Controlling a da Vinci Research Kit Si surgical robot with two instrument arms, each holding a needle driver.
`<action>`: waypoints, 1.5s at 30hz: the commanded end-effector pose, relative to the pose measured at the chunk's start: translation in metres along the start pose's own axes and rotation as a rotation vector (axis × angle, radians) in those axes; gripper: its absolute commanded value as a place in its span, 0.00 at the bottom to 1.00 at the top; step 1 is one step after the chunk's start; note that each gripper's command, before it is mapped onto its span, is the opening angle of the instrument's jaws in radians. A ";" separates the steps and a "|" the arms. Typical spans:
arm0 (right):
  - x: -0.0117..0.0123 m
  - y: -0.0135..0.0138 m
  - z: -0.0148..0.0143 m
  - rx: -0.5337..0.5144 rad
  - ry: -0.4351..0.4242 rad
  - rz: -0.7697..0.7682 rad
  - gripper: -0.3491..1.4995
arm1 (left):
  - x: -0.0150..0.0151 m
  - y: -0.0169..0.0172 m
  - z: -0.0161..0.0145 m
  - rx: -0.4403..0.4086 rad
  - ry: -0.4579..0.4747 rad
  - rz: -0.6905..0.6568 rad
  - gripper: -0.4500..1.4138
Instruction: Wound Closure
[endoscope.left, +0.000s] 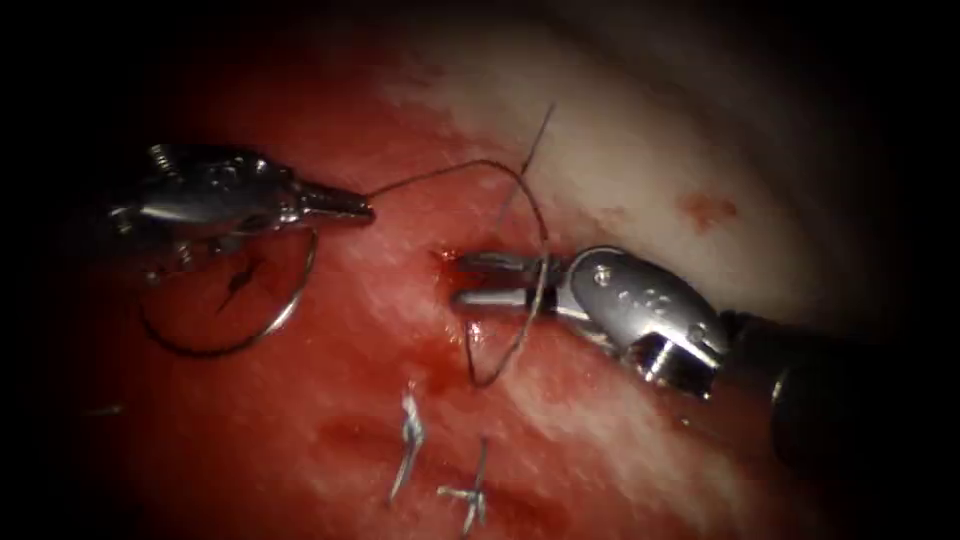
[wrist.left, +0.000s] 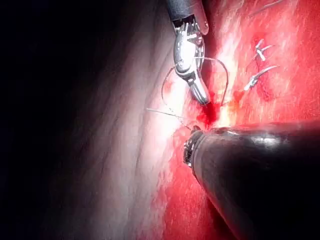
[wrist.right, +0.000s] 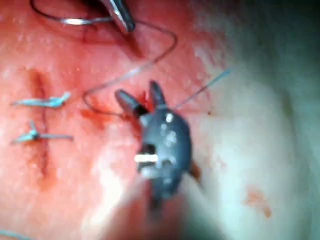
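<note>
Tissue (endoscope.left: 640, 150) with thread (endoscope.left: 520, 330), knotted stitches (endoscope.left: 408, 440)

right arm's pincer (wrist.left: 202, 97) at the red cut (wrist.left: 212, 112), thread (wrist.left: 222, 75) looped around it

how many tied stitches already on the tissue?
2. One knot sits low on the tissue, below the right claw; the second knot lies just right of it and lower. Others may be hidden in the dark edges.
</note>
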 end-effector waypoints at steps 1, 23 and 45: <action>0.0001 -0.0003 0.0016 0.016 0.041 -0.011 0.00 | -0.0006 -0.0003 0.0020 0.010 -0.022 0.018 0.00; 0.0027 -0.0002 0.0036 -0.107 0.156 -0.202 0.00 | -0.0028 0.0063 0.0022 0.051 -0.099 0.194 0.00; 0.0002 -0.0012 0.0050 -0.143 0.027 -0.215 0.85 | 0.0029 0.0060 -0.0044 0.063 -0.043 0.279 0.00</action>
